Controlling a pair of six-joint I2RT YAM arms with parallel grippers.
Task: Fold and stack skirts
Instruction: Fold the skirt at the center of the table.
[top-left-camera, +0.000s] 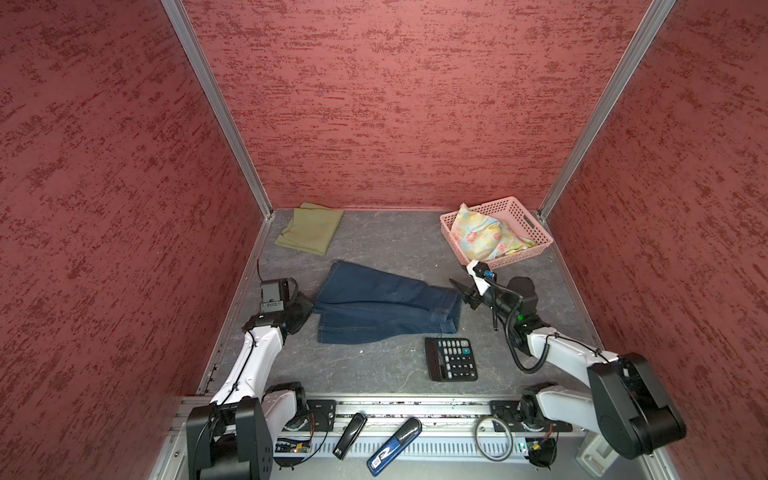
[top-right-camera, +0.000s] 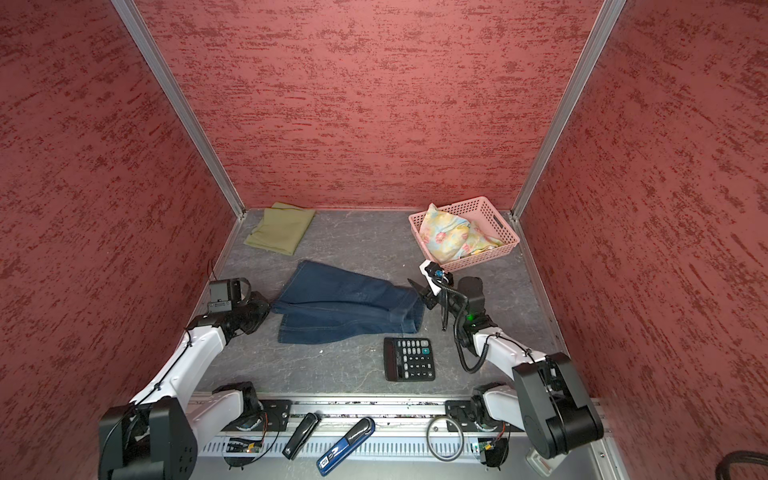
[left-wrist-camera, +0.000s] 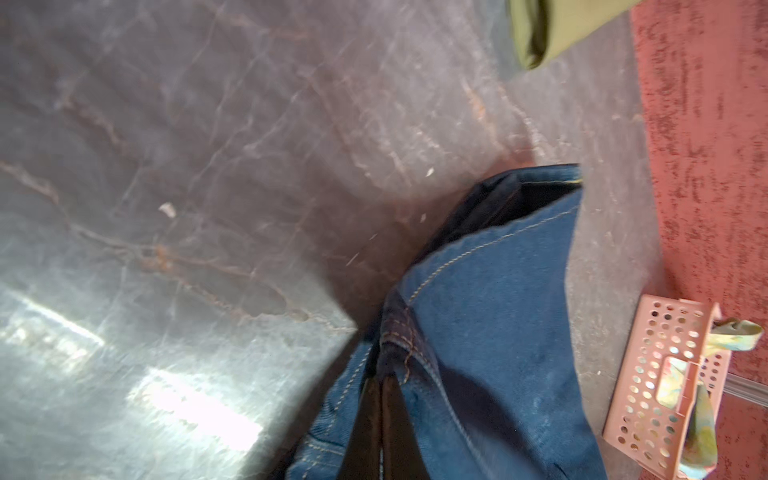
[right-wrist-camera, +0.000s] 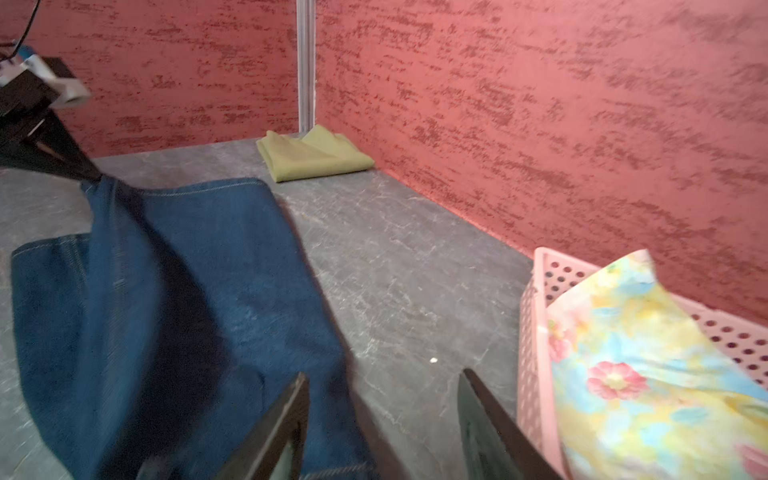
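Both arms: white moulded link shells (top-left-camera: 262, 353) w/ bulky black joint housings (top-left-camera: 636, 399). A thin black cable (top-left-camera: 246, 361) is tied along each white link. The right arm also has a thick black looped cable (top-left-camera: 512, 353) well behind its end effector.

Right end effector (top-left-camera: 461, 293): black, slim pointed fingers (right-wrist-camera: 286, 415), white camera bracket (top-left-camera: 477, 279) just behind, small green LED (top-left-camera: 520, 318) further back.

Left end effector (top-left-camera: 309, 306): black too, boxy black camera module (top-left-camera: 274, 291) just behind.
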